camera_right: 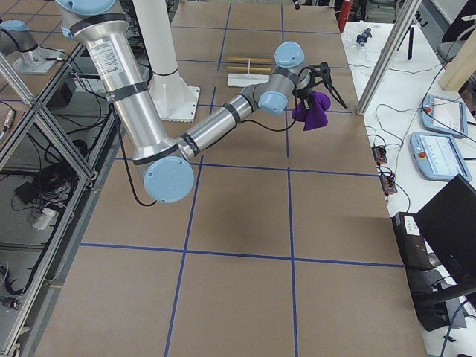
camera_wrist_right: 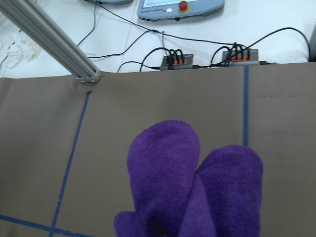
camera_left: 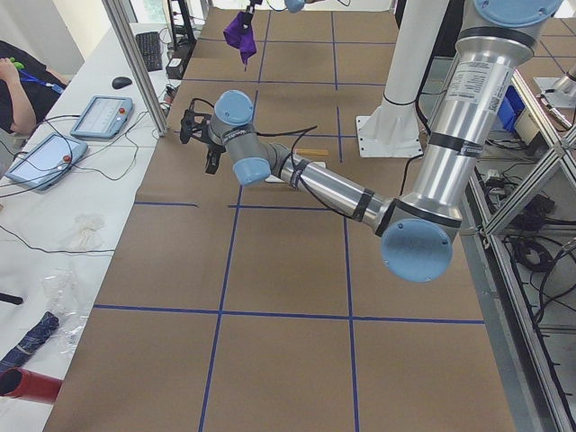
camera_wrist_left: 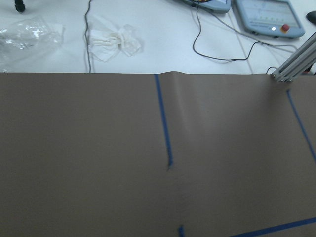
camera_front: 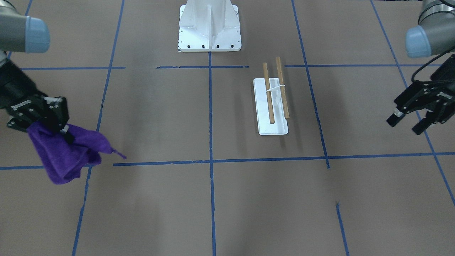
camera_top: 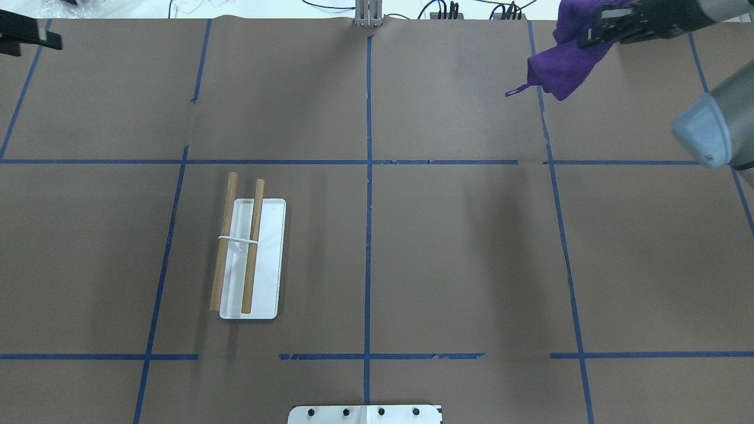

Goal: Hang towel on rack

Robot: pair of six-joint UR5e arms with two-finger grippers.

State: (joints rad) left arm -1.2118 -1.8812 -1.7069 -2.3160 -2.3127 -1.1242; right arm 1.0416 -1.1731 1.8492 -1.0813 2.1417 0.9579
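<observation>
The purple towel (camera_front: pixel 67 153) hangs bunched from my right gripper (camera_front: pixel 57 129), which is shut on its top edge and holds it above the table at the far right edge. The towel also shows in the overhead view (camera_top: pixel 562 62), the right-side view (camera_right: pixel 312 111) and the right wrist view (camera_wrist_right: pixel 192 182). The rack (camera_front: pixel 272 106) stands apart on my left half, with a white base and two wooden dowels (camera_top: pixel 235 244) that carry nothing. My left gripper (camera_front: pixel 407 123) is open and empty, raised near the far left edge, well away from the rack.
The white bolted pedestal (camera_front: pixel 209 26) stands at the robot's side of the table, in the middle. Blue tape lines (camera_top: pixel 368 176) divide the brown table. Cables, control tablets (camera_wrist_right: pixel 177 7) and an aluminium post (camera_wrist_right: pixel 54 44) lie just beyond the far edge.
</observation>
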